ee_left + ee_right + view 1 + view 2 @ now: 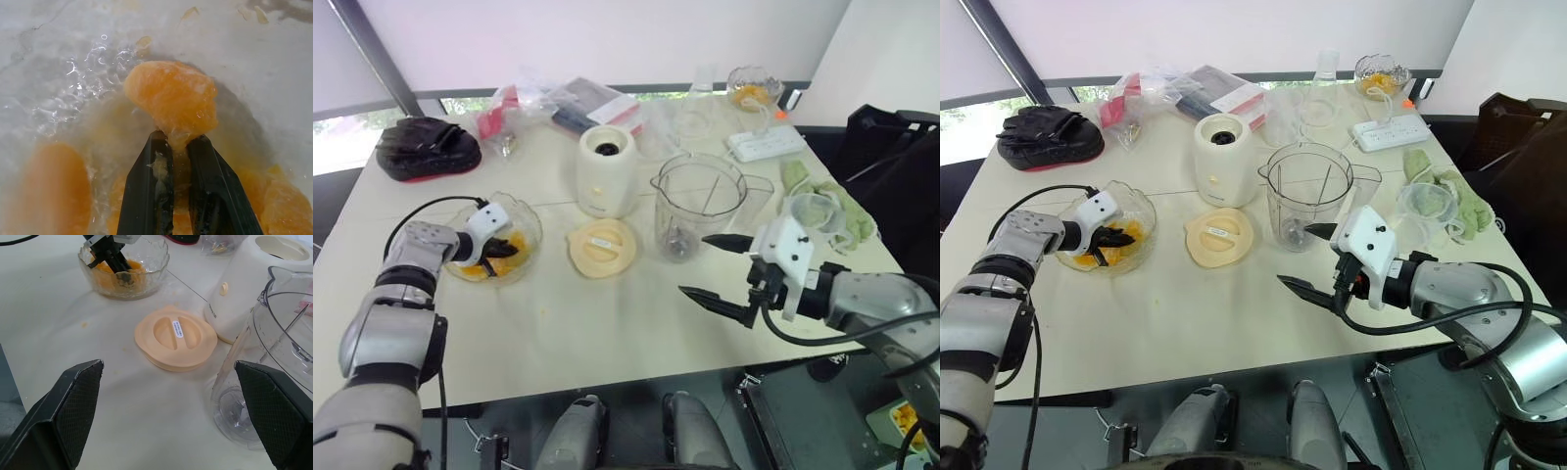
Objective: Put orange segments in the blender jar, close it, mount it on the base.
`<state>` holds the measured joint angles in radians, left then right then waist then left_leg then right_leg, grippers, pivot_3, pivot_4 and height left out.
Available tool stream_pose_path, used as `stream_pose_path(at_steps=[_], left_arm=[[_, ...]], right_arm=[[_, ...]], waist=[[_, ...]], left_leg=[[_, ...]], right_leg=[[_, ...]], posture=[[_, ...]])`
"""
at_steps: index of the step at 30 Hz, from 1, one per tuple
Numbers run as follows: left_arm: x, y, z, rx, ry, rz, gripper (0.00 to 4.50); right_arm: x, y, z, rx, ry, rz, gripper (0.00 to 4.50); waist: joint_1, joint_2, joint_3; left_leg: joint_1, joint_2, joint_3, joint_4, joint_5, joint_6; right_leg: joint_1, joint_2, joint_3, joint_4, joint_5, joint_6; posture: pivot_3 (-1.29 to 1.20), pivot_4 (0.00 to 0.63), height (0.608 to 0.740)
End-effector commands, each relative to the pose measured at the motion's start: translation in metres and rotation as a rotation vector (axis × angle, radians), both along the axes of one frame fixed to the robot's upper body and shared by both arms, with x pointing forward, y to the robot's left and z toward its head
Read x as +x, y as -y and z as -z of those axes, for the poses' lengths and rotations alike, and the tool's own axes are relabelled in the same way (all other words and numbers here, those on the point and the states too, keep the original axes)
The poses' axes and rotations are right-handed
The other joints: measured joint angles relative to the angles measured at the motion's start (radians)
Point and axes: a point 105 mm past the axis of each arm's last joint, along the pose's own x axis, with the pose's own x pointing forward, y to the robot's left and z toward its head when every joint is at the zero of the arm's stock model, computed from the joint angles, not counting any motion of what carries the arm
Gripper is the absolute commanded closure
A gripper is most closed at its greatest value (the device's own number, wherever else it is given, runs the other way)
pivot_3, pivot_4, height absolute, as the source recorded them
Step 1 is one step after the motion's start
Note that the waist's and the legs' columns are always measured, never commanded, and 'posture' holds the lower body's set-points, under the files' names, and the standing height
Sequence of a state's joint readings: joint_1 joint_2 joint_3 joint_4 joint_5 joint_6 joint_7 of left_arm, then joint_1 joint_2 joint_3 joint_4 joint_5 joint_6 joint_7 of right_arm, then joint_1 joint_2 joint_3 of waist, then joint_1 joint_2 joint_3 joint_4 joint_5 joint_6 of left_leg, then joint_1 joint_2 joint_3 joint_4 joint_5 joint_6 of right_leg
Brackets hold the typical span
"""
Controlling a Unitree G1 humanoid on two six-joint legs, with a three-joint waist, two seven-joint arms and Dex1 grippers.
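A: Where are the orange segments sitting?

B: In the glass bowl on the counter, left of the base. I am clamping the left gripper fingers on one segment there.

A: And the blender jar?

B: It is standing empty beside the base, unmounted, its lid lying flat in front. The right gripper is hovering near it, fingers wide apart. I am judging loading, closing and mounting all outstanding.
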<state>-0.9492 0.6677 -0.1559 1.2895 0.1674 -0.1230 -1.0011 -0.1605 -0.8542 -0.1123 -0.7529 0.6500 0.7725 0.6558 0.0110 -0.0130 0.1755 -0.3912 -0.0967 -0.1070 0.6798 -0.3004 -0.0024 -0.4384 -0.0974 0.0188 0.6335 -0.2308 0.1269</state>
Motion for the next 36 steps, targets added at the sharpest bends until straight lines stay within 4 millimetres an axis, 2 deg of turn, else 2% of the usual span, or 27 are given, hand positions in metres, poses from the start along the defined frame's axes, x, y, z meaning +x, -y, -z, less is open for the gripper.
stream_pose_path(at_steps=[1, 8, 9, 16, 21, 25, 28, 32, 36], left_arm=[[0.0, -0.004, -0.004, -0.027, 0.023, -0.015, 4.12], [0.003, -0.005, -0.014, -0.103, 0.073, -0.046, 4.12], [0.004, -0.007, -0.016, -0.114, 0.083, -0.061, 4.33], [0.003, -0.014, -0.029, -0.194, 0.131, -0.084, 4.33], [0.007, -0.018, -0.068, -0.299, 0.257, -0.082, 4.33], [0.008, -0.013, -0.102, -0.36, 0.336, -0.029, 4.33], [0.0, 0.003, -0.134, -0.417, 0.387, 0.058, 4.33], [-0.011, 0.019, -0.153, -0.451, 0.404, 0.121, 4.33], [-0.011, 0.067, -0.198, -0.494, 0.462, 0.292, 4.33]], right_arm=[[-0.001, -0.004, -0.007, 0.0, 0.035, -0.025, 0.0], [0.001, -0.005, -0.006, 0.0, 0.035, -0.034, 0.0], [0.001, -0.006, -0.006, -0.001, 0.035, -0.036, 0.0], [0.002, -0.006, -0.005, -0.005, 0.037, -0.043, 0.0], [0.002, -0.005, -0.005, -0.01, 0.036, -0.048, 0.0], [0.003, -0.005, -0.006, -0.014, 0.036, -0.051, 0.0], [0.004, -0.005, -0.006, -0.015, 0.04, -0.053, 0.0], [0.006, -0.005, -0.007, -0.014, 0.043, -0.053, 0.0], [0.006, -0.004, -0.005, -0.015, 0.04, -0.045, 0.0]], waist=[[0.0, 0.0, 0.0], [0.0, 0.0, 0.0], [0.0, 0.0, 0.0], [0.0, 0.0, 0.0], [0.0, 0.0, 0.0], [0.001, 0.0, 0.0], [0.0, 0.0, 0.0], [-0.002, 0.0, 0.0], [0.005, -0.001, 0.0]], left_leg=[[0.0, 0.0, 0.0, 0.0, 0.0, 0.0], [0.0, 0.0, 0.0, 0.001, 0.0, -0.001], [0.0, 0.0, 0.0, 0.001, 0.0, -0.001], [0.0, 0.0, 0.0, 0.002, 0.0, -0.001], [-0.001, 0.0, 0.0, 0.002, 0.0, -0.001], [-0.001, 0.0, 0.0, 0.002, 0.001, -0.002], [-0.001, 0.0, -0.001, 0.002, 0.001, -0.002], [-0.001, 0.0, 0.0, 0.002, 0.001, -0.003], [-0.001, 0.0, -0.001, 0.002, 0.001, -0.003]], right_leg=[[0.0, 0.0, 0.0, 0.0, 0.0, 0.0], [0.0, 0.0, 0.0, 0.0, 0.0, 0.0], [0.0, 0.0, 0.0, 0.001, 0.0, 0.0], [0.0, 0.0, 0.0, 0.001, 0.0, 0.0], [0.0, 0.0, 0.0, 0.001, 0.0, 0.0], [0.0, 0.0, 0.0, 0.001, 0.0, 0.0], [0.0, 0.0, 0.0, 0.001, 0.0, 0.0], [0.0, 0.0, 0.001, 0.001, 0.0, 0.0], [0.0, 0.0, 0.001, 0.001, 0.0, 0.0]], posture=[[0.0, 0.15, 0.74], [0.0, 0.15, 0.74], [0.0, 0.15, 0.74], [0.0, 0.15, 0.74], [0.0, 0.15, 0.74], [0.0, 0.15, 0.74], [0.0, 0.15, 0.74], [0.0, 0.15, 0.74], [0.0, 0.15, 0.74]])
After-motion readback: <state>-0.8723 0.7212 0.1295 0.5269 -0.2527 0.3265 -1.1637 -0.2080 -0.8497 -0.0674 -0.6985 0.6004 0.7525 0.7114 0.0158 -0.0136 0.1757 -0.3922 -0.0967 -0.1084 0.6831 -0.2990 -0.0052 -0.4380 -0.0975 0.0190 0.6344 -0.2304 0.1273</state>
